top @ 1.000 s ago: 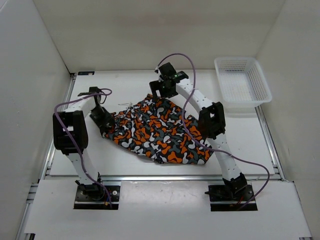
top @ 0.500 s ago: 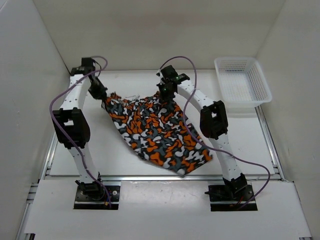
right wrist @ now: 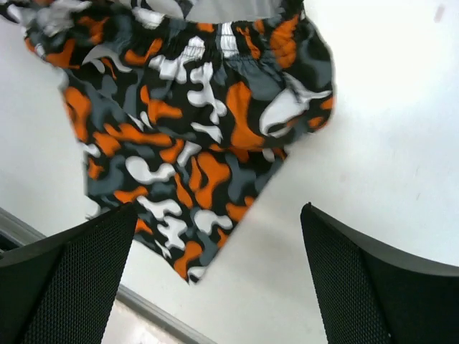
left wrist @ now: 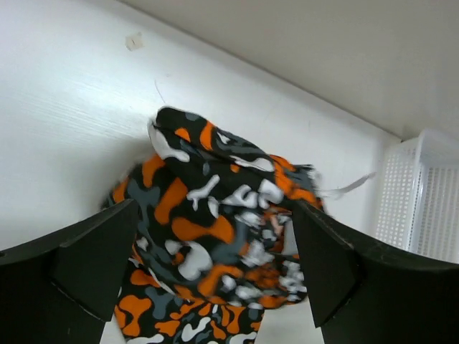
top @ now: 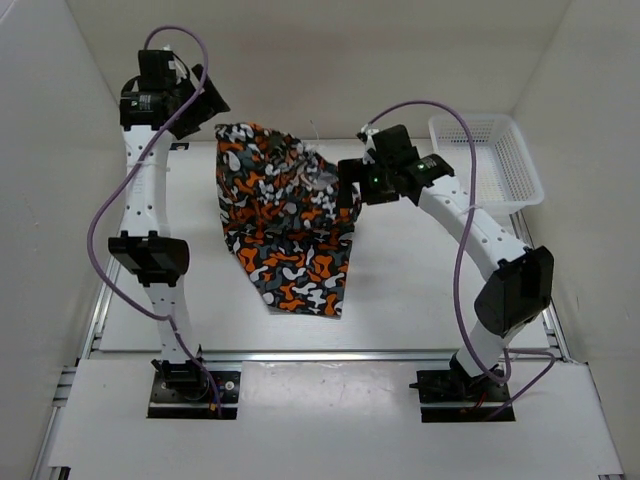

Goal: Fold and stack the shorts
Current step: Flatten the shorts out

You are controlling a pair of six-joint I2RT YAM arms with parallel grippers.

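White bench (top: 400, 290), camouflage-print shorts (top: 290, 235) in a rumpled heap left of its middle, white mesh basket (top: 487, 165) at its far right corner, well apart from the shorts

The orange, black, grey and white camouflage fabric shorts (top: 285, 225) take up the middle of the white tabletop (top: 400, 290). There's bare tabletop on both sides of them and along the near edge. A white plastic mesh basket (top: 487, 207) blocks the far right corner.
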